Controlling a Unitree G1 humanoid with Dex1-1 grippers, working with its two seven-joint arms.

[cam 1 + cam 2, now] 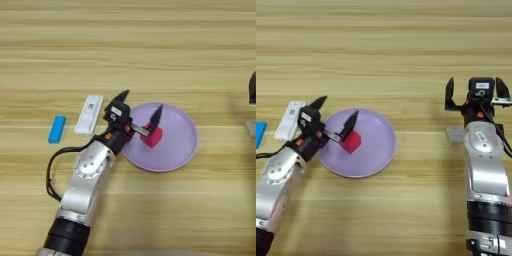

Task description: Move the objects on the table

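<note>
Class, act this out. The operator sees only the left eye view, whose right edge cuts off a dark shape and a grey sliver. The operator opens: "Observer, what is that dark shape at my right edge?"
Observer: It is the right gripper, open, with its two black fingers spread wide and nothing between them.
Operator: And the grey sliver just below it?
Observer: That is a small pale grey square block. It lies flat on the light wooden table just left of the right arm, well apart from the round purple plate.
</note>
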